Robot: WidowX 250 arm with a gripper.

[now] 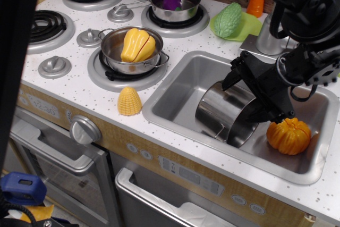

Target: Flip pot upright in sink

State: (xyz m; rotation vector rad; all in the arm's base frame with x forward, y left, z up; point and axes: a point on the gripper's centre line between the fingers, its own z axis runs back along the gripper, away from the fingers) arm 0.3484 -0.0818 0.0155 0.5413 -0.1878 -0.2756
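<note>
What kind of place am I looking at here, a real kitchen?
Most likely a toy play kitchen: a white speckled counter with molded stove burners, a small metal sink, and plastic food such as the orange pumpkin.

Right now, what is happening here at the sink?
A robot arm is working on the pot, which lies on its side in the sink, not yet upright. The open pincer is at the pot's rim, one finger on each side, without gripping it. An orange toy pumpkin sits beside the pot.
</note>
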